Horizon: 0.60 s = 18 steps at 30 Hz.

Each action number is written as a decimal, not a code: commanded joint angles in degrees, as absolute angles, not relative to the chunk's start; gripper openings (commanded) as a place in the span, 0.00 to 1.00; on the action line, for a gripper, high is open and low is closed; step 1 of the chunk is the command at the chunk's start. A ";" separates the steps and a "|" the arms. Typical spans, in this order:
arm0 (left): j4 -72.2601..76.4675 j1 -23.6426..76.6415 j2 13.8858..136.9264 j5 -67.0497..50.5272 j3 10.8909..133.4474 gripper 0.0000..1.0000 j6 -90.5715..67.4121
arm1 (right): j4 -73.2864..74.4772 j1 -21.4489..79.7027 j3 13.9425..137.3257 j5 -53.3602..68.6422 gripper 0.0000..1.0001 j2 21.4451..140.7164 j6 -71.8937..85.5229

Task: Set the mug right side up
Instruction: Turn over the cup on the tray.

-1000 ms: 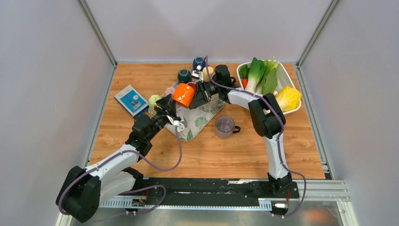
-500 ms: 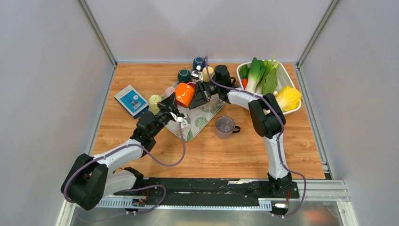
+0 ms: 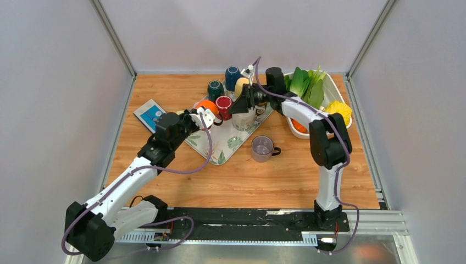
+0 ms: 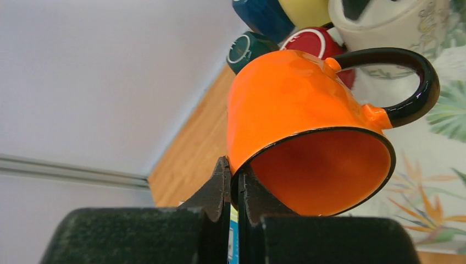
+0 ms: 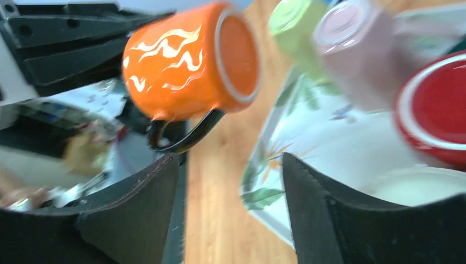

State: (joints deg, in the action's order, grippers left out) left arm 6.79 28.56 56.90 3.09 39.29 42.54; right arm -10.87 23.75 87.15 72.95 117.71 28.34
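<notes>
The mug (image 3: pixel 207 105) is orange with white swirls and a black handle (image 4: pixel 409 82). It hangs on its side over the far left corner of the leaf-print tray (image 3: pixel 220 148). My left gripper (image 3: pixel 199 114) is shut on the mug's rim, one finger inside and one outside (image 4: pixel 236 176). In the left wrist view the mug's mouth (image 4: pixel 324 170) faces the camera. In the right wrist view I see its base (image 5: pixel 236 55). My right gripper (image 3: pixel 233 108) stands wide open to the mug's right, with nothing between its fingers (image 5: pixel 228 165).
Upside-down red (image 3: pixel 223 103), teal (image 3: pixel 215 88), blue (image 3: pixel 232 73) and yellow (image 3: pixel 240 84) cups crowd the far end of the tray beside a white jug (image 3: pixel 244 118). A grey mug (image 3: pixel 262 147) stands upright on the table. A white basin of vegetables (image 3: pixel 329 93) sits at far right, a blue booklet (image 3: pixel 149 114) at left.
My left gripper shut on the mug's rim. My right gripper then opened, let go of the mug and drew back to the right. The left arm shifted the mug slightly left.
</notes>
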 commanded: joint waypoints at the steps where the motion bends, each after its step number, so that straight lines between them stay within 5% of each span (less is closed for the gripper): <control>1: -10.60 28.54 55.08 3.02 45.60 0.00 28.49 | 10.37 23.72 88.96 53.75 0.71 108.67 -8.12; 8: -23.39 28.37 61.39 -1.16 52.80 0.00 17.63 | 10.45 26.82 67.63 45.86 0.67 91.24 -55.09; 18: -32.10 27.75 71.41 -8.92 65.36 0.00 4.15 | 29.55 37.17 78.79 29.70 0.55 96.68 -63.14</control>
